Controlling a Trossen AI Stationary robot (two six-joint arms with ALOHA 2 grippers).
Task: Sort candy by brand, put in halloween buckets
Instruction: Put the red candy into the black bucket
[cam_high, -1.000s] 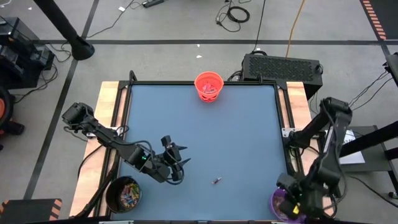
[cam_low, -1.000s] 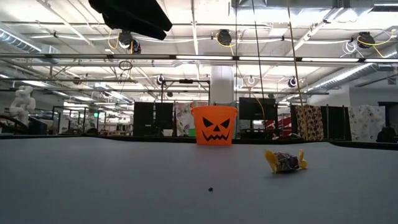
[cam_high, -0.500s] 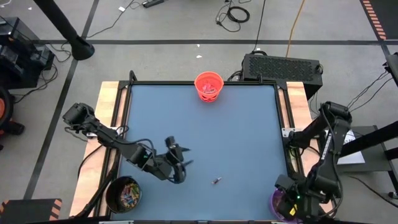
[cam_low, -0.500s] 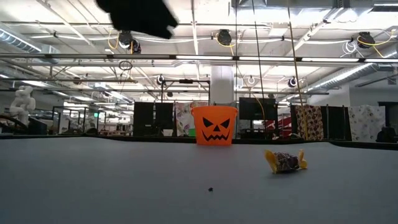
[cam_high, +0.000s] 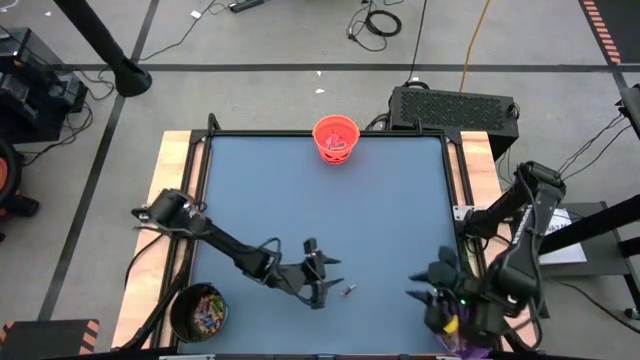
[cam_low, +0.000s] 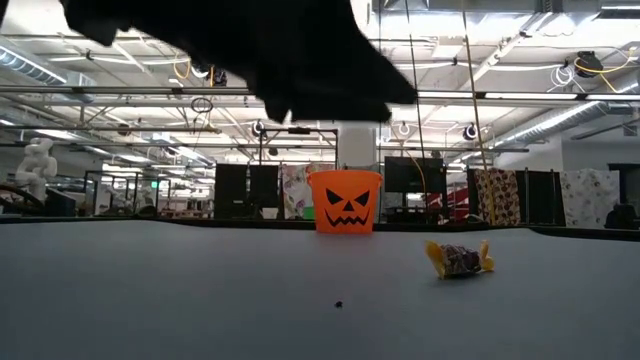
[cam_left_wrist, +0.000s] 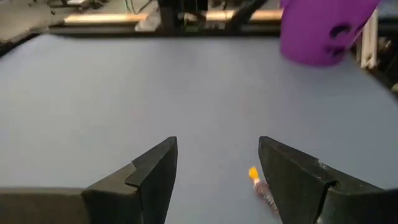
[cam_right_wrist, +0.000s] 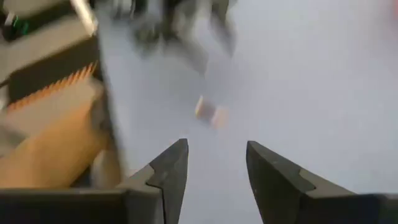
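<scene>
Jaws of the left gripper (cam_high: 327, 277) stand apart, the arm stretched low across the surface (cam_high: 380, 210), just beside the lone candy (cam_high: 348, 290). Right gripper (cam_high: 432, 285), jaws apart and empty, hangs beside the purple bucket (cam_left_wrist: 323, 28).

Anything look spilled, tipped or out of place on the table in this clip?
Nothing is spilled or tipped. One wrapped candy lies alone on the blue table, just ahead of the open left gripper. The orange bucket stands upright at the far edge, the black bucket and purple bucket at the near corners.
</scene>
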